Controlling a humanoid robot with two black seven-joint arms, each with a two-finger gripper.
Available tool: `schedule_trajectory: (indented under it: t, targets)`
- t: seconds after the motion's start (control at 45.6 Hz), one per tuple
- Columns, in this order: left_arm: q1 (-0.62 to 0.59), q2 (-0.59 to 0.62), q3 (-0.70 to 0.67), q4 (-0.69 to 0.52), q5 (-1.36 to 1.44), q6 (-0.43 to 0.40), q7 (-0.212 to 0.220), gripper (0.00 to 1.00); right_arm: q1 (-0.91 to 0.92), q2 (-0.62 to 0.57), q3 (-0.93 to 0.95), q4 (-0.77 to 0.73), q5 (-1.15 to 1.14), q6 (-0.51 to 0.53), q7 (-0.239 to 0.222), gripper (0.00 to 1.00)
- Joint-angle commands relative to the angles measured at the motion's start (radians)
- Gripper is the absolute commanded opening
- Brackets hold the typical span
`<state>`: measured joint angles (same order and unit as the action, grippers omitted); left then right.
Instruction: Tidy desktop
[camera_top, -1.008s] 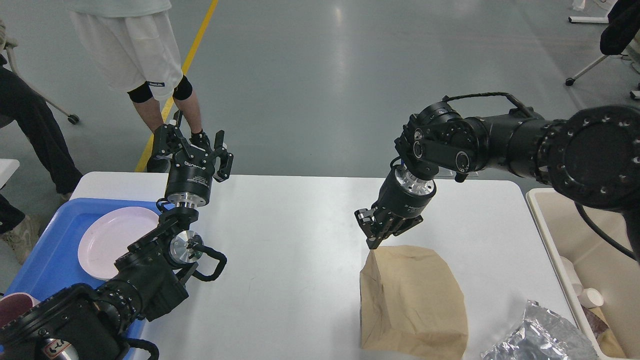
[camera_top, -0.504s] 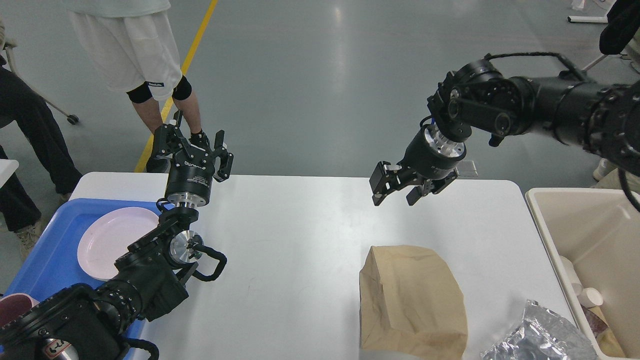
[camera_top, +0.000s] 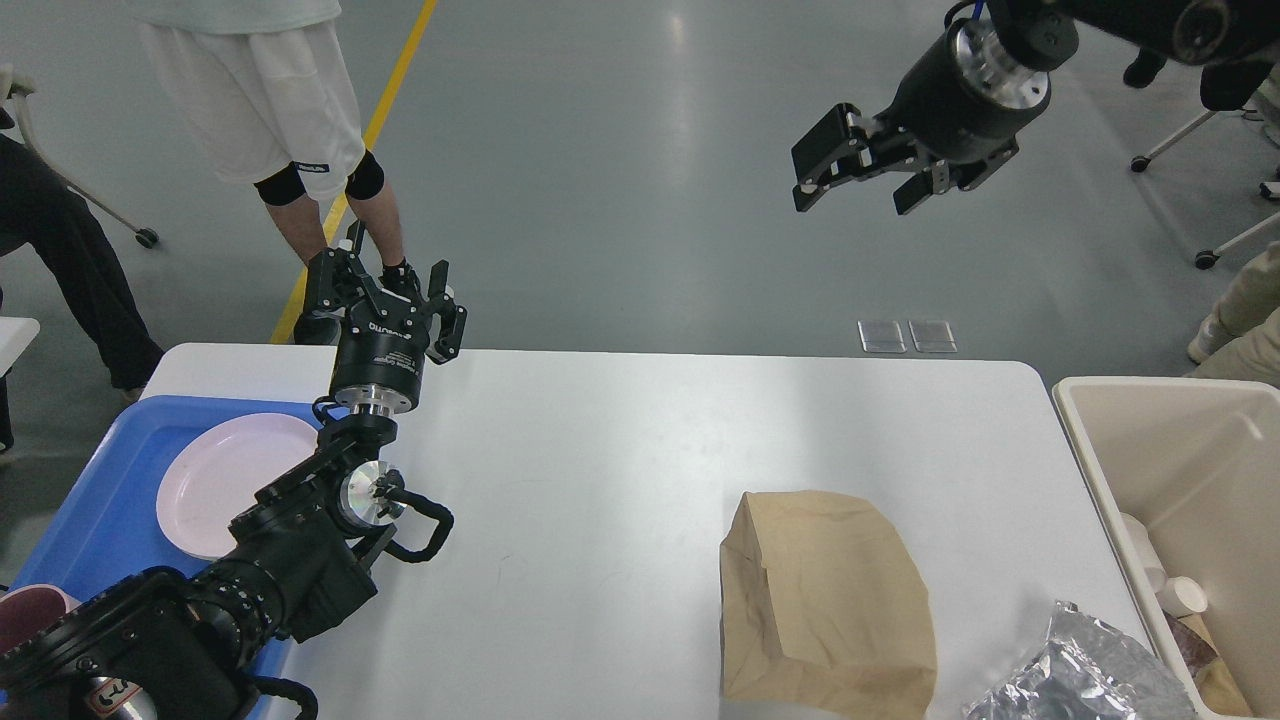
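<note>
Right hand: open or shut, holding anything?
Open and empty. The right hand hangs high above the desktop, fingers spread with bare floor showing between them, well clear of the paper bag.

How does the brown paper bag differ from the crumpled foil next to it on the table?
The brown paper bag is matte tan with a few soft folds; the crumpled foil is shiny silver and heavily wrinkled. The bag lies almost fully in view, nearer the desktop's middle; the foil sits at the near right corner, cut off by the frame. Both rest on the desktop, untouched.

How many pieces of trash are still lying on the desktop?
2: a brown paper bag near the front right, and crumpled foil at the front right corner, partly cut off by the frame.
</note>
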<state>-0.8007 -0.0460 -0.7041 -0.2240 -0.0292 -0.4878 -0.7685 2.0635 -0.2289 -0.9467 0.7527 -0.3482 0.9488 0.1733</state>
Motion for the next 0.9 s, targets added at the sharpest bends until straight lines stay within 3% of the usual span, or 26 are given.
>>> schedule_trajectory:
  t: [0.0,0.482,0.877]
  targets:
    - [0.000,0.000,0.000,0.000,0.000,0.000,0.000,0.97,0.046,0.006,-0.029,0.008,0.000,0.011,0.000,1.00]
    - [0.000,0.000,0.000,0.000,0.000,0.000,0.000,0.97,0.026,0.192,-0.018,0.086,0.003,0.011,-0.002,1.00]
    - [0.000,0.000,0.000,0.000,0.000,0.000,0.000,0.97,-0.364,0.307,-0.017,0.054,0.005,0.011,-0.002,1.00]
